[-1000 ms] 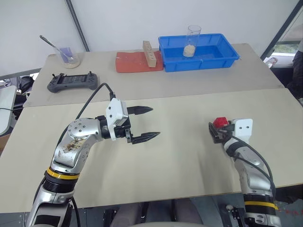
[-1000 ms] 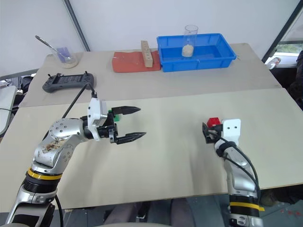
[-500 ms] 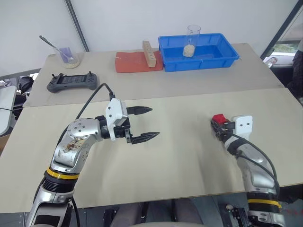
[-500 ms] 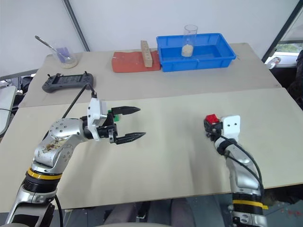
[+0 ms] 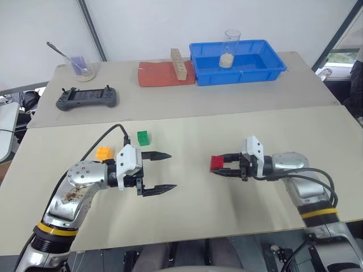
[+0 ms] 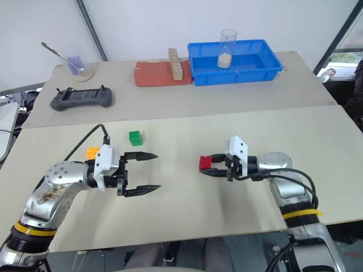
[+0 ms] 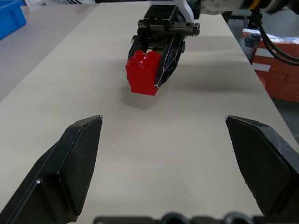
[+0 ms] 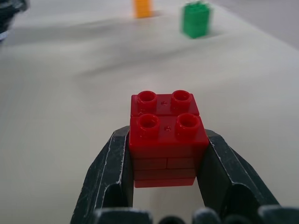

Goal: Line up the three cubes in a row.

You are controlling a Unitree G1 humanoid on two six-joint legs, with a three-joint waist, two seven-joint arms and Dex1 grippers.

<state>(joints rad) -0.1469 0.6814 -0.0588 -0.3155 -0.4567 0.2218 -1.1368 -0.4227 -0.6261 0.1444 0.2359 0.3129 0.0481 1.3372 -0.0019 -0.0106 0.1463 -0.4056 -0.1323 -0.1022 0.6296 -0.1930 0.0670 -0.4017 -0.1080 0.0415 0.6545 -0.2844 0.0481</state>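
Although no legible writing, brand or label can be made out on any item, the containers are plain to see. A blue plastic tray [image 5: 266, 71] stands at the table's far edge, about 1 o'clock, with a clear tall beaker [image 5: 229, 49] inside it holding a little pale granular material. At 11 o'clock a clear glass cup [image 5: 80, 68] holds a metal spoon [image 5: 61, 52]. Between them lie a flat red pad [image 5: 159, 75] and a tall tan wooden block with holes [image 5: 178, 63]; a dark grey handheld controller [image 5: 87, 98] rests near the cup.

The right gripper [image 5: 227, 168] reaches in from 3 o'clock, nearly level, pointing toward the left arm, its black fingers clamped on the small red studded plastic cube [image 5: 217, 163], studs upward, held just above the table. The left gripper [image 5: 161, 171] faces it from 9 o'clock, fingers spread wide, holding nothing. The green studded cube [image 5: 143, 137] sits on the table just beyond the left gripper; the yellow-orange studded cube [image 5: 104, 152] lies beside that wrist, near the green one but apart.
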